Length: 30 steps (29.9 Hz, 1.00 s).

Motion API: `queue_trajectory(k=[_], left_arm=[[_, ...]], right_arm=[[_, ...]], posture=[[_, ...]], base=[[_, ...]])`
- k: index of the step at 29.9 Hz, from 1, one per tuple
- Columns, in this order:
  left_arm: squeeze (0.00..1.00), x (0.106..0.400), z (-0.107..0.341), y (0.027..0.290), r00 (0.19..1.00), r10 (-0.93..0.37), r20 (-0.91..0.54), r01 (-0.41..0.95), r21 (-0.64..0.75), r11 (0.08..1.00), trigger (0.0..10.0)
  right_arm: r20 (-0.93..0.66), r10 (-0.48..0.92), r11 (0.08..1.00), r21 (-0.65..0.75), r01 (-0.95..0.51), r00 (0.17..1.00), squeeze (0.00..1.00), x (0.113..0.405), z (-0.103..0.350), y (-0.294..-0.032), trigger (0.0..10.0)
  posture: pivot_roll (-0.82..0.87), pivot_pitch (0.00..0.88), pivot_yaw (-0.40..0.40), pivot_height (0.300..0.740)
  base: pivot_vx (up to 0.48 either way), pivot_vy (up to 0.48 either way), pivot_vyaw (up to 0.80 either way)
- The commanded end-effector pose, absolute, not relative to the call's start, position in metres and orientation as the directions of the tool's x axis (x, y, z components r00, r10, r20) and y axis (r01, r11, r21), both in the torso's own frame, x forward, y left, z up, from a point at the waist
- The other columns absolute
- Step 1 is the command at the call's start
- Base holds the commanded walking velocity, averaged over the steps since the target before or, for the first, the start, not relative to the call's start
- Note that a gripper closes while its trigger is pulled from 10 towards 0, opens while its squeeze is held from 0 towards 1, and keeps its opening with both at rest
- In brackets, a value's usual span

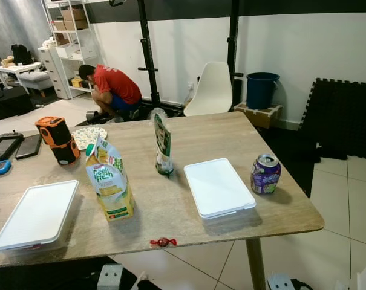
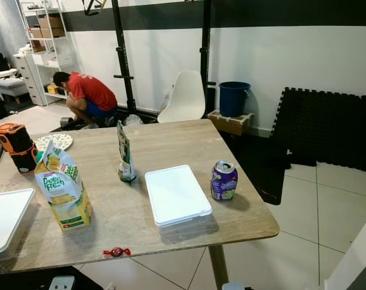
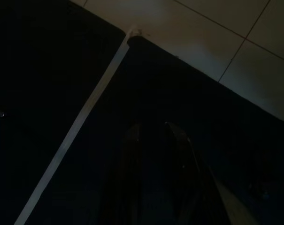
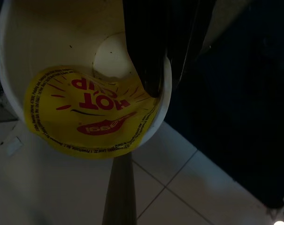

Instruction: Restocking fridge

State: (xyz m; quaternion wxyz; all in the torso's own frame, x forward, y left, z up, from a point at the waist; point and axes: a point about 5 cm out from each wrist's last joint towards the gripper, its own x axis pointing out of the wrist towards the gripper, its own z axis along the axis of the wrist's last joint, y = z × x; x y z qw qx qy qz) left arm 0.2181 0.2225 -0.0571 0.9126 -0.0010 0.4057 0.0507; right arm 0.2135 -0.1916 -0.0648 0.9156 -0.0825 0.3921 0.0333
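The right gripper (image 4: 156,70) pinches the rim of an empty noodle cup (image 4: 85,79), held low beside the table (image 1: 189,205). The thin rim may slip free. The left gripper (image 3: 153,140) hangs idle, fingers nearly together.

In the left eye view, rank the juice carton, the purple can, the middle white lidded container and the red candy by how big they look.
Largest to smallest as they appear:
1. Middle white lidded container
2. Juice carton, which looks close to it in area, so these two are unsure
3. Purple can
4. Red candy
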Motion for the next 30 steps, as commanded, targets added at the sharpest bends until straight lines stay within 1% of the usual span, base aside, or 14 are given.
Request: queue_trajectory(k=[1, 3, 8, 16, 30], left_arm=[[0.00, 0.213, -0.060, 0.225, 0.652, 0.100, -0.752, -0.107, 0.040, 0.994, 10.0], [0.00, 0.213, -0.060, 0.222, 0.659, 0.093, -0.746, -0.111, 0.026, 0.994, 10.0], [0.00, 0.207, -0.063, 0.222, 0.649, 0.090, -0.755, -0.115, 0.020, 0.993, 10.0], [0.00, 0.207, -0.064, 0.220, 0.643, 0.085, -0.761, -0.104, 0.023, 0.994, 10.0], [0.00, 0.204, -0.066, 0.218, 0.642, 0.078, -0.763, -0.106, 0.012, 0.994, 10.0]], right_arm=[[-0.744, -0.002, 0.981, -0.131, -0.143, 0.668, 0.00, 0.207, -0.069, -0.193, 10.0], [-0.749, -0.004, 0.979, -0.139, -0.151, 0.663, 0.00, 0.206, -0.069, -0.195, 10.0], [-0.739, -0.007, 0.982, -0.133, -0.136, 0.674, 0.00, 0.208, -0.068, -0.194, 10.0], [-0.740, -0.003, 0.980, -0.135, -0.144, 0.672, 0.00, 0.209, -0.068, -0.193, 10.0], [-0.730, -0.004, 0.979, -0.141, -0.145, 0.684, 0.00, 0.211, -0.066, -0.194, 10.0]], posture=[[0.05, 0.080, 0.054, 0.740], [0.05, 0.084, 0.047, 0.740], [0.02, 0.068, 0.072, 0.740], [0.02, 0.057, 0.064, 0.740], [0.01, 0.038, 0.072, 0.740]], base=[[0.000, 0.000, 0.00], [0.000, 0.000, 0.00], [0.000, 0.000, 0.00], [0.000, 0.000, 0.00], [0.000, 0.000, 0.00]])
